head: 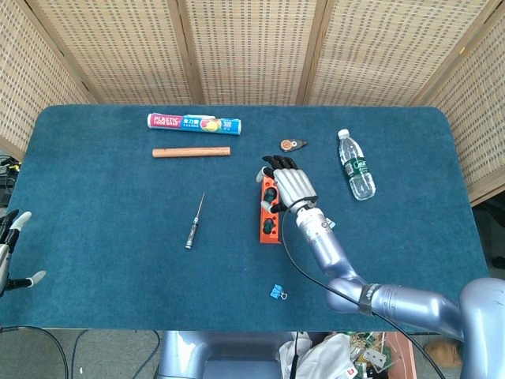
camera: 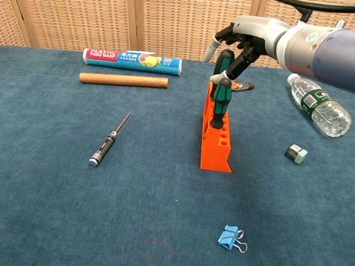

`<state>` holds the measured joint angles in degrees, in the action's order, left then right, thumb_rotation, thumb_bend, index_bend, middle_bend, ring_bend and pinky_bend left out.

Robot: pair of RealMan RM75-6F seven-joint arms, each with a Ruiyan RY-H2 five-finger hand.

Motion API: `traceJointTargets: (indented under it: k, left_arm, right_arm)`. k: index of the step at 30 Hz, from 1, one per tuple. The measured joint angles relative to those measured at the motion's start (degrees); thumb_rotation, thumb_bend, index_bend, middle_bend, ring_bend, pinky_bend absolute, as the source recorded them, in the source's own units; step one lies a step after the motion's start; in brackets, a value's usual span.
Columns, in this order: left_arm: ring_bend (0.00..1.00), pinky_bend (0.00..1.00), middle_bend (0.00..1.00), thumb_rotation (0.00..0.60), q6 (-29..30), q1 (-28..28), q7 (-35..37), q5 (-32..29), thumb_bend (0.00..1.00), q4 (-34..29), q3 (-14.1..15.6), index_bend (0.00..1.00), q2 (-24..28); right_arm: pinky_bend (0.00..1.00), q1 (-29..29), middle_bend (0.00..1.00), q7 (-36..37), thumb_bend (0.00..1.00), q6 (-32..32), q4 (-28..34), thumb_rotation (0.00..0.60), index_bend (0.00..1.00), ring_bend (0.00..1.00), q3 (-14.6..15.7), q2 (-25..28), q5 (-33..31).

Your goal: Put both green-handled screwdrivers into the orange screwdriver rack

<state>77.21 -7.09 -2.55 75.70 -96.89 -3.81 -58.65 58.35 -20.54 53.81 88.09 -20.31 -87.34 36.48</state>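
The orange screwdriver rack [camera: 216,151] [head: 263,230] stands mid-table. Two green-handled screwdrivers stand upright in it: the front one [camera: 219,104] [head: 271,227] and a taller rear one [camera: 222,63]. My right hand [camera: 246,40] [head: 290,185] hovers at the top of the rear handle. Its index finger is lifted clear to the left, and its dark fingers [camera: 239,58] lie beside the handle without closing round it. My left hand [head: 11,251] shows only at the left edge of the head view, off the table, with fingers apart and nothing in it.
A black precision screwdriver [camera: 106,143] lies left of the rack. A wooden rod [camera: 123,80] and a plastic-wrap box [camera: 133,60] are at the back left. A water bottle [camera: 316,109] and a small block [camera: 296,154] lie to the right, with a blue binder clip [camera: 231,238] in front.
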Motion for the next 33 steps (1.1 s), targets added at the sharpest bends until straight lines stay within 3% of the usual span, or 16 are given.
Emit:
traceJointTargets:
  k: [6, 10, 15, 19, 22, 25, 30, 33]
  left_arm:
    - [0.0, 0.0, 0.0, 0.6, 0.12, 0.06, 0.26, 0.16, 0.0, -0.14, 0.04, 0.0, 0.14]
    - [0.0, 0.0, 0.0, 0.6, 0.16, 0.08, 0.56, 0.44, 0.0, -0.19, 0.12, 0.0, 0.26]
    - [0.0, 0.0, 0.0, 0.6, 0.52, 0.24, 1.23, 1.41, 0.0, -0.33, 0.38, 0.0, 0.54]
    - [0.0, 0.0, 0.0, 0.6, 1.19, 0.49, 1.57, 2.73, 0.0, -0.44, 0.76, 0.0, 0.67]
    - [0.0, 0.0, 0.0, 0.6, 1.87, 0.69, 1.75, 4.11, 0.0, -0.37, 1.15, 0.0, 0.46]
    - [0.0, 0.0, 0.0, 0.6, 3.01, 1.05, 1.84, 6.32, 0.0, -0.11, 1.81, 0.0, -0.06]
    - [0.0, 0.0, 0.0, 0.6, 5.79, 1.97, 0.8, 10.65, 0.0, 0.6, 3.29, 0.0, -1.41]
    - [0.0, 0.0, 0.0, 0.6, 7.12, 2.52, -0.13, 12.08, 0.0, 0.79, 3.87, 0.0, -2.05]
  right_arm:
    - [0.0, -0.4, 0.08, 0.4, 0.26, 0.6, 1.67, 0.6, 0.34, 0.0, -0.36, 1.15, 0.51]
    - [0.0, -1.21, 0.09, 0.89, 0.2, 1.56, 5.12, 0.6, 0.33, 0.0, -0.97, 3.49, 1.33]
    - [0.0, -4.48, 0.08, 1.96, 0.03, 4.56, 13.26, 0.6, 0.3, 0.0, -1.53, 10.21, 4.6]
    - [0.0, -10.16, 0.03, 4.38, 0.0, 7.95, 19.18, 0.6, 0.23, 0.0, -0.4, 17.81, 10.99]
    - [0.0, -15.08, 0.0, 7.14, 0.0, 11.35, 20.71, 0.6, 0.13, 0.0, 1.84, 21.58, 19.04]
    - [0.0, -21.07, 0.0, 10.06, 0.0, 15.9, 19.93, 0.6, 0.05, 0.0, 5.99, 23.87, 29.2]
    - [0.0, -33.42, 0.0, 14.94, 0.0, 27.22, 11.38, 0.6, 0.02, 0.0, 15.48, 25.28, 46.76]
    - [0.0, -38.32, 0.0, 16.42, 0.0, 32.64, 5.32, 0.6, 0.01, 0.0, 18.78, 24.83, 50.71]
